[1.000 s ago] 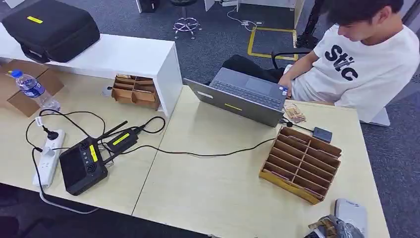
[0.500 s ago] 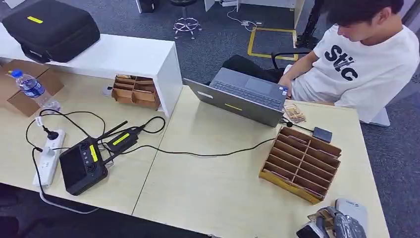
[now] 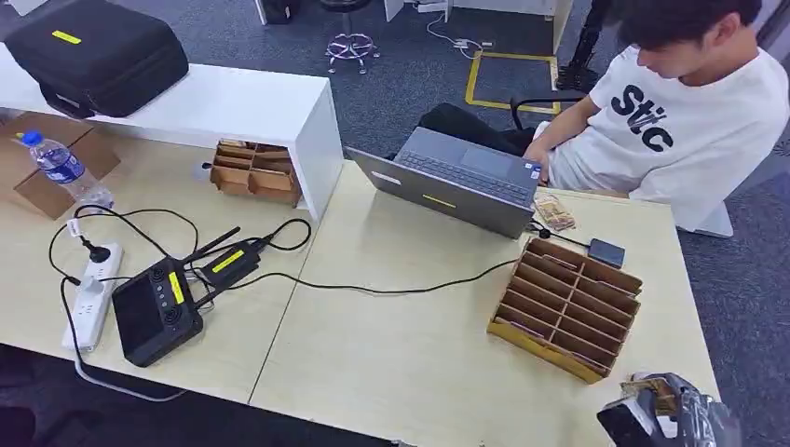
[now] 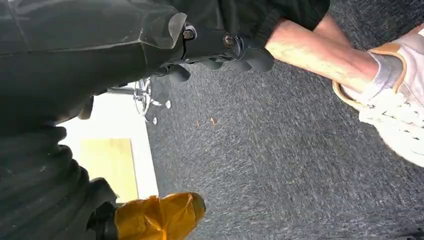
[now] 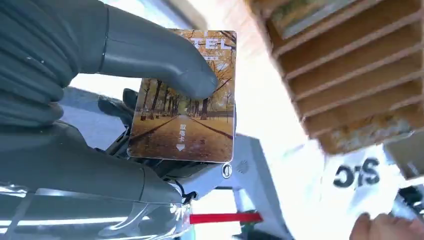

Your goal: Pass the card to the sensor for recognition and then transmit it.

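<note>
Desk's [image 3: 419, 354] near right corner: right hand [image 3: 666, 414] is gripping card [image 5: 185, 100], its autumn print showing at the wrist; left hand's [image 4: 220, 47] grip unclear.

Two light wood tables [image 3: 410, 354] pushed side by side. Right table: open grey laptop [image 3: 456, 182], slotted wooden card rack [image 3: 565, 307], small dark box [image 3: 606, 252] just beside the rack, black cable [image 3: 391, 289] running across the seam. Left table: black controller [image 3: 154, 312], white power strip [image 3: 91, 293], water bottle [image 3: 61, 168], cardboard box [image 3: 42, 177], white raised shelf [image 3: 224, 107] carrying a black case [image 3: 93, 56], small wooden rack [image 3: 254, 172] under it.
</note>
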Action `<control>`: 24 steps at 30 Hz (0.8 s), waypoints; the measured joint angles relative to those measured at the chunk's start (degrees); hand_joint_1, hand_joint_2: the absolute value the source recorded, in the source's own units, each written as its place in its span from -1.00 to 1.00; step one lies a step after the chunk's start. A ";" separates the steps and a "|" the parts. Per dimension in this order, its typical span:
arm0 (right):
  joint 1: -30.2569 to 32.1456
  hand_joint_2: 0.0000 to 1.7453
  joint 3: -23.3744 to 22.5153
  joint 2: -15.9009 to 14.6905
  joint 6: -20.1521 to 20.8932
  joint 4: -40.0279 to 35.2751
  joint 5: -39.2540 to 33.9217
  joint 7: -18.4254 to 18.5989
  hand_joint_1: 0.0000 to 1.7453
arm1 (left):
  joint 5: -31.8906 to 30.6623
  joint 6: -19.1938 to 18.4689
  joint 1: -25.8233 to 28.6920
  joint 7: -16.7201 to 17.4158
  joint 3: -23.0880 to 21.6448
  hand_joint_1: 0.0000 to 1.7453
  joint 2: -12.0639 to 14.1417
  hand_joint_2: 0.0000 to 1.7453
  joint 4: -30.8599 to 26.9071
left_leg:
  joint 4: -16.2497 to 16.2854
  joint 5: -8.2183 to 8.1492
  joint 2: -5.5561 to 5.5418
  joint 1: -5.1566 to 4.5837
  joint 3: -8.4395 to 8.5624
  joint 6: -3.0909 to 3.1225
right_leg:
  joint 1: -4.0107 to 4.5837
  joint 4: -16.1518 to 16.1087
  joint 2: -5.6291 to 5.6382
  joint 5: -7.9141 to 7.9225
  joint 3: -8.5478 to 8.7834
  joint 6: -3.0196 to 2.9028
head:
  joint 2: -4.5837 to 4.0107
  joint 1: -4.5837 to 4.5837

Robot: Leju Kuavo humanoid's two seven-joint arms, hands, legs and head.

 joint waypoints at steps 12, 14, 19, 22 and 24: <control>-3.25 1.00 -10.73 1.07 2.12 2.10 -6.09 -3.69 1.00 | -0.46 -0.15 -0.01 0.00 0.50 -1.00 -0.07 1.00 0.00 | 0.01 -0.01 0.00 0.00 0.00 0.00 | 0.01 0.00 0.00 0.00 -0.01 0.00 | 0.00 0.00; -3.38 1.00 -11.27 1.22 2.12 2.34 -6.09 -3.76 1.00 | -0.46 -0.15 0.00 0.00 0.55 -1.00 -0.13 1.00 0.00 | 0.01 0.00 0.00 0.01 0.00 0.00 | 0.01 0.00 0.00 0.00 -0.01 0.00 | 0.00 0.00; -3.43 1.00 -11.51 1.33 2.12 2.73 -6.09 -3.76 1.00 | -0.46 -0.15 0.00 0.00 0.55 -1.00 -0.24 1.00 0.00 | 0.01 0.00 0.00 0.00 0.00 0.00 | 0.01 0.00 0.00 0.00 -0.01 0.00 | 0.00 0.00; -3.53 1.00 -11.71 1.38 2.18 2.91 -5.92 -3.78 1.00 | -0.46 -0.15 -0.01 0.00 0.57 -1.00 -0.24 1.00 0.00 | 0.01 0.00 0.00 0.00 0.00 0.00 | 0.00 0.00 0.00 0.00 0.00 0.00 | 0.00 0.00; -3.67 1.00 -12.32 1.64 2.76 3.04 -4.41 -3.87 1.00 | -0.59 -0.13 -0.01 0.00 0.70 -1.00 -0.24 1.00 0.00 | 0.02 0.00 0.00 0.00 0.00 0.00 | 0.00 0.00 0.00 0.00 0.00 0.00 | 0.00 0.00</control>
